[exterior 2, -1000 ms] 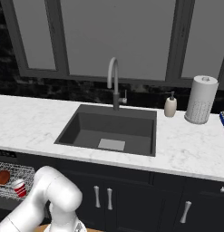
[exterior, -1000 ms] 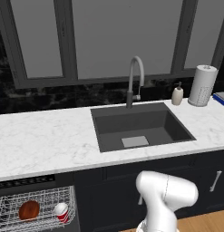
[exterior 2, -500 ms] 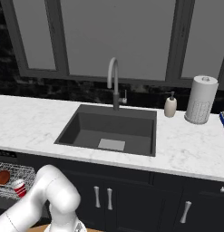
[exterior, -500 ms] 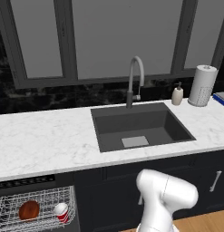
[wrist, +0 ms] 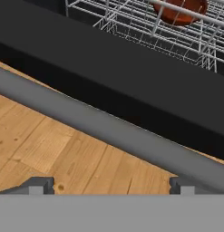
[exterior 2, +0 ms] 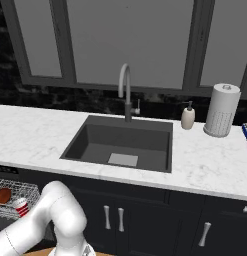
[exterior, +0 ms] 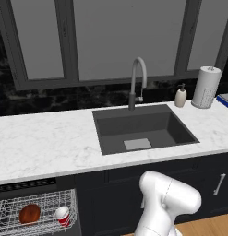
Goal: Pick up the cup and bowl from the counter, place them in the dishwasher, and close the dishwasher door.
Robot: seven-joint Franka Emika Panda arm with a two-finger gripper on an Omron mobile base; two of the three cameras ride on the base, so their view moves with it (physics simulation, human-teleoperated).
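One bowl (exterior: 29, 213) and one cup (exterior: 63, 215) sit side by side in the white wire rack (exterior: 23, 223) of the dishwasher (exterior: 27, 185), which is pulled out below the tabletop (exterior: 46, 143) at its left end. In the left base view the reddish-brown bowl lies to the left and the red cup with its white rim stands upright just to its right, near the rack's right wall. The right base view shows the same pair at the far left edge, bowl (exterior 2: 2, 195) behind, cup (exterior 2: 20, 206) in front.

The gripper (wrist: 112, 186) is low, near the wooden floor (wrist: 63, 154). Its two dark fingertips (wrist: 38, 185) stand wide apart with nothing between them, so it is released and carries nothing. Ahead of it in the hand view runs one long grey bar handle (wrist: 109, 129), slanting across the picture, and beyond that the flat black dishwasher door (wrist: 109, 77), lying open. Past the door's far edge the wire rack is visible with the bowl (wrist: 180, 11) in it.

On the tabletop there is one dark sink (exterior: 141, 129) with one curved grey tap (exterior: 137, 80) behind it. To the right of the tap stand one small white soap bottle (exterior: 181, 96) and one paper towel roll (exterior: 206, 86), near each other. One blue item (exterior: 225, 100) shows at the right edge. The dark cabinets under the sink carry four silver handles in the right base view, two of them close together (exterior 2: 113, 219).
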